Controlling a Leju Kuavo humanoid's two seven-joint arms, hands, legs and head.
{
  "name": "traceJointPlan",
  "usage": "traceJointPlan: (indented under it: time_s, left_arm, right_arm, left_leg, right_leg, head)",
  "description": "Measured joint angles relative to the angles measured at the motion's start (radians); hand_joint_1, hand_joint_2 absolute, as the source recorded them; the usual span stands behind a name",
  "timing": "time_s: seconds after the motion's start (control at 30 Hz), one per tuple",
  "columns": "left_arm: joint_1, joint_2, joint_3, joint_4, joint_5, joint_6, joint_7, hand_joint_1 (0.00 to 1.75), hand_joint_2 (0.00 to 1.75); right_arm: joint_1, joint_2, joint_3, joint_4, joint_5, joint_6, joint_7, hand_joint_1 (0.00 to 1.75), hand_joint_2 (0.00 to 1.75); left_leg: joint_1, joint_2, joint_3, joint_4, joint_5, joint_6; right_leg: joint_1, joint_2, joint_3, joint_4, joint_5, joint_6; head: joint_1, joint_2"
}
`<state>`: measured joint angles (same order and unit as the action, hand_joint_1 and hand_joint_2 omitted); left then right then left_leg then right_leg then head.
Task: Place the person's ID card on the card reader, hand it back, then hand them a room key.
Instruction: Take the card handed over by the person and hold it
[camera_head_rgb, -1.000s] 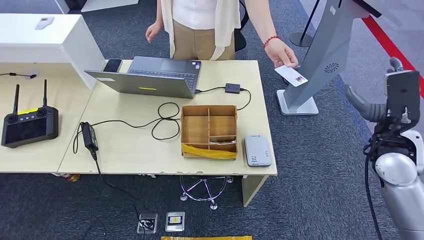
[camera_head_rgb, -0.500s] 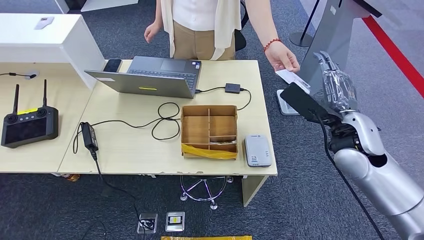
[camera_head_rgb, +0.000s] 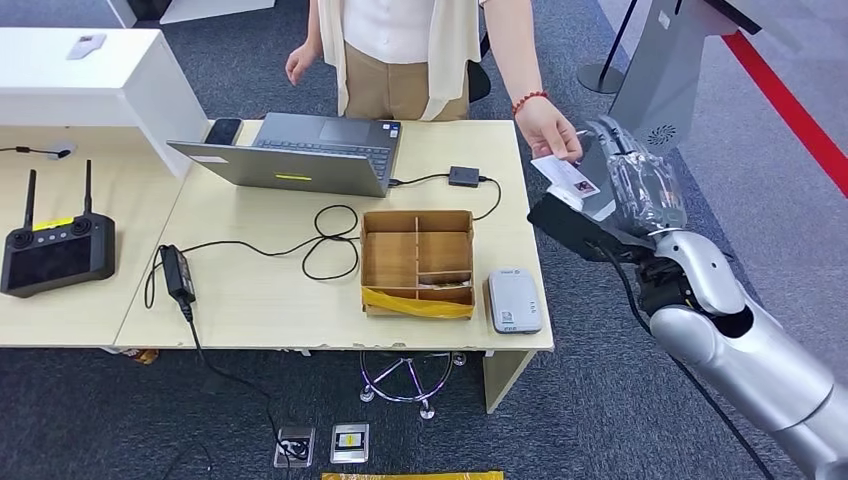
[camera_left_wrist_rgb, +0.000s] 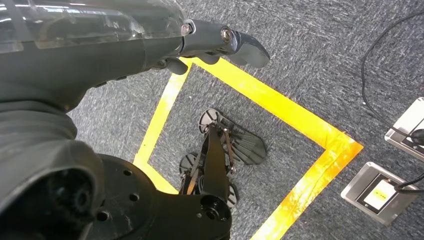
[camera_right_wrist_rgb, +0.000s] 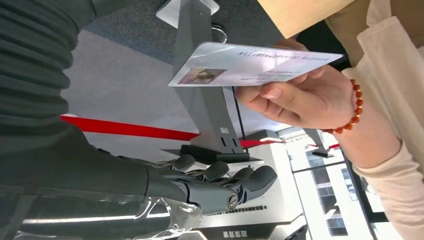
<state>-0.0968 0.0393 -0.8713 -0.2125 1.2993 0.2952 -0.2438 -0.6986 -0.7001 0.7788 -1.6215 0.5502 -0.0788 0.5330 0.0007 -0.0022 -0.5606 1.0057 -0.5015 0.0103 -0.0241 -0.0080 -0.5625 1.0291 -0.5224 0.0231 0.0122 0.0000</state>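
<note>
Head view: right hand (camera_head_rgb: 625, 175) open and empty just beside ID card (camera_head_rgb: 565, 177) in person's hand (camera_head_rgb: 549, 131).

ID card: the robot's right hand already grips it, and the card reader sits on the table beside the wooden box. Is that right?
Not quite. The person's hand holds the ID card; the right hand is open next to it, not touching it, as the right wrist view shows. The rest stands: the card reader sits on the table beside the wooden box.
</note>
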Motion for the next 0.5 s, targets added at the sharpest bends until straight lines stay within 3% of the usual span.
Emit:
traceJointPlan:
  time_s: [0.5]
  left_arm:
    - [0.003,0.0,0.0,0.0,0.02,0.007,0.0,0.0,0.0]
  right_arm:
    - [-0.078,0.021,0.102,0.019,0.002,-0.014,-0.018,0.0,1.75]
  left_leg:
    - [0.0,0.0,0.0,0.0,0.0,0.0]
  right_leg:
    - [0.0,0.0,0.0,0.0,0.0,0.0]
  head:
    - [0.0,0.0]
